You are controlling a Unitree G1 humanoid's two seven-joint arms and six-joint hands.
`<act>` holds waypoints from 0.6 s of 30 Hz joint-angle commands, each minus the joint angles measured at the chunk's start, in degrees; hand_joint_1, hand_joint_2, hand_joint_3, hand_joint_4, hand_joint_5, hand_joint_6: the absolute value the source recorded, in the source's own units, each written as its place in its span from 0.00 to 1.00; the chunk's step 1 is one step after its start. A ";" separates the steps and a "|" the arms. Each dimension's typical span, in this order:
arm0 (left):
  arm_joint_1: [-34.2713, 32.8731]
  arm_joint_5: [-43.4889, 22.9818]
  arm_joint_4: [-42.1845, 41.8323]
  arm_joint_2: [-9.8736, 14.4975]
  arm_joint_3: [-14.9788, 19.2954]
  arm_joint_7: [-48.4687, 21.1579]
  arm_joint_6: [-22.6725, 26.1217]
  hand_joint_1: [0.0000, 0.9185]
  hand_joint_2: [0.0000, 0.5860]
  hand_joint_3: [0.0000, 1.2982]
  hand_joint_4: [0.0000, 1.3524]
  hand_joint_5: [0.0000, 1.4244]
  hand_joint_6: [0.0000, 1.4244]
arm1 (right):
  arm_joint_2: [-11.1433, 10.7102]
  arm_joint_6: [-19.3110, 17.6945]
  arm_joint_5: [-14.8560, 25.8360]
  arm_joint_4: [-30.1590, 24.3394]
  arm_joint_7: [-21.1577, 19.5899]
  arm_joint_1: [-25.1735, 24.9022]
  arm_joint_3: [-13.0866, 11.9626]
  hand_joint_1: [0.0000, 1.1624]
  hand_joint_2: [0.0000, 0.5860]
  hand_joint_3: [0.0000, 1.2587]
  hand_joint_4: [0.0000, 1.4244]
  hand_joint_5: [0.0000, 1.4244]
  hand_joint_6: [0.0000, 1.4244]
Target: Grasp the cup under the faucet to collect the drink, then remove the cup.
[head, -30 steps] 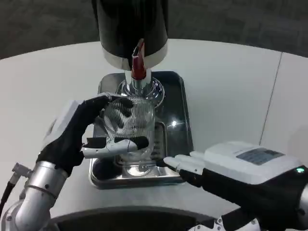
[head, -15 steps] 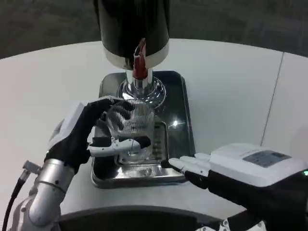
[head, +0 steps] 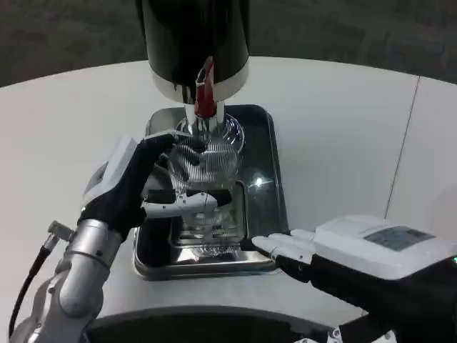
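A clear ribbed cup is held above the steel drip tray, right below the chrome faucet with its red lever on the black dispenser. My left hand grips the cup from the left, with fingers wrapped round its rim and lower wall. My right hand hovers by the tray's front right corner, its fingers straight and holding nothing. No liquid can be made out in the cup.
The tray sits on a white round table. A seam in the tabletop runs down the right side. Dark floor lies behind the dispenser.
My left hand has carried the cup back and slightly down, closer under the faucet. The right hand has barely shifted.
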 commanded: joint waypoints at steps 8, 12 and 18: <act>-1.97 0.53 0.91 1.40 -0.62 2.22 1.56 0.68 0.10 0.49 0.41 0.56 0.51 | 0.88 -0.79 -0.29 -0.77 1.25 0.51 -0.43 0.37 0.74 0.00 0.00 0.00 0.00; -1.98 0.60 0.83 1.28 -1.03 2.34 2.31 0.68 0.11 0.49 0.41 0.56 0.50 | 1.22 -1.14 -0.33 -0.77 1.43 0.88 -0.84 0.37 0.74 0.00 0.00 0.00 0.00; -1.58 0.27 0.39 1.55 -1.25 1.91 2.61 0.63 0.15 0.40 0.34 0.48 0.46 | 2.23 -1.80 -0.36 -0.77 1.72 1.16 -1.50 0.37 0.74 0.00 0.00 0.00 0.00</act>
